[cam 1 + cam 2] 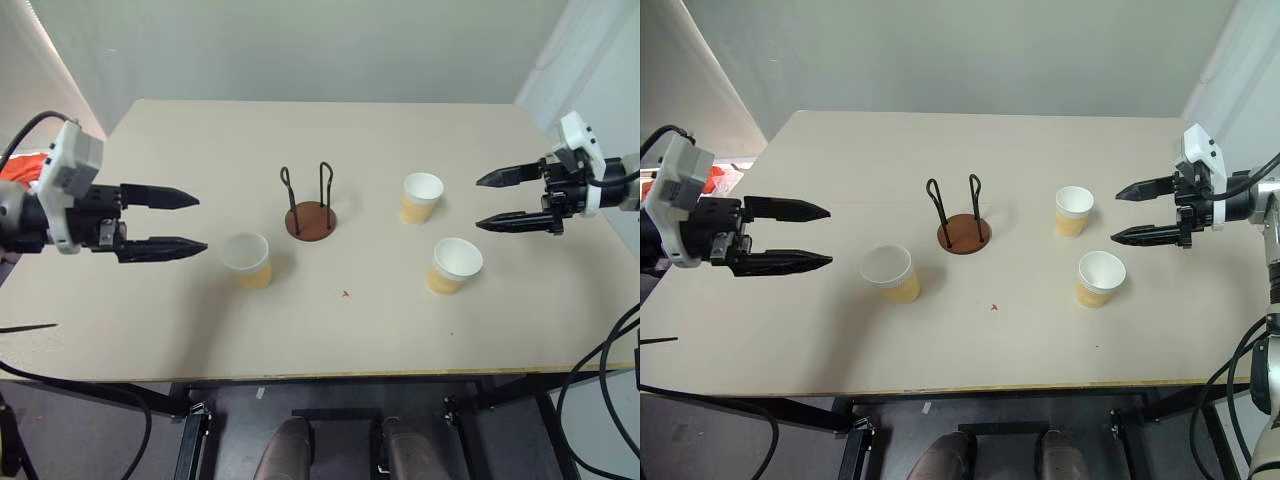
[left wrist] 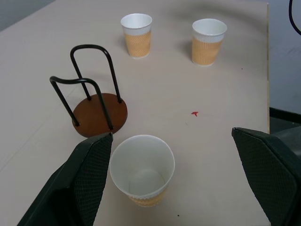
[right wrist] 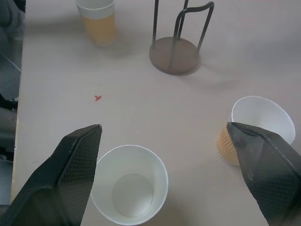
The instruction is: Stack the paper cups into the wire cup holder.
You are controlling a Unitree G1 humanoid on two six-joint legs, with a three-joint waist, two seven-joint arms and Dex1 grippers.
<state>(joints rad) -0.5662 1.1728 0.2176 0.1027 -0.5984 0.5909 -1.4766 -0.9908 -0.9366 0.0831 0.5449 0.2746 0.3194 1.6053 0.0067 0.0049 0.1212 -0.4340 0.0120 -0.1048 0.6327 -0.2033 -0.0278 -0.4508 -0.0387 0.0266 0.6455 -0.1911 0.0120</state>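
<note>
A pale beige worktop (image 1: pixel 200 330) carries three paper cups and the wire cup holder (image 1: pixel 311 207), all standing upright and apart from one another. The holder sits near the middle of the worktop: a round reddish-brown disc base w/ two thin black wire loops rising from it, nothing inside it.

The left cup (image 1: pixel 248 260) stands just left of and nearer than the holder. The far right cup (image 1: pixel 421 196) is to the right of the holder, at about the same depth. The near right cup (image 1: pixel 454 265) stands nearer than that one and slightly further right. All three are mouth-up, w/ tan ribbed outsides, white insides and white rims (none nested in another).

A small red speck (image 1: pixel 346 294) lies on the bare surface, nearer than the holder, between the left cup and the near right cup.

The left gripper (image 1: pixel 188 222) hangs above the left side of the worktop, pointing right toward the left cup but short of it. Its fingers (image 2: pixel 87 169) are spread wide and hold nothing; in the left wrist view the cup sits in the gap between them, untouched.

The right gripper (image 1: pixel 483 203) hangs over the right edge, pointing left, near both right-hand cups but touching neither. Its fingers (image 3: pixel 75 160) are likewise wide apart and empty.
</note>
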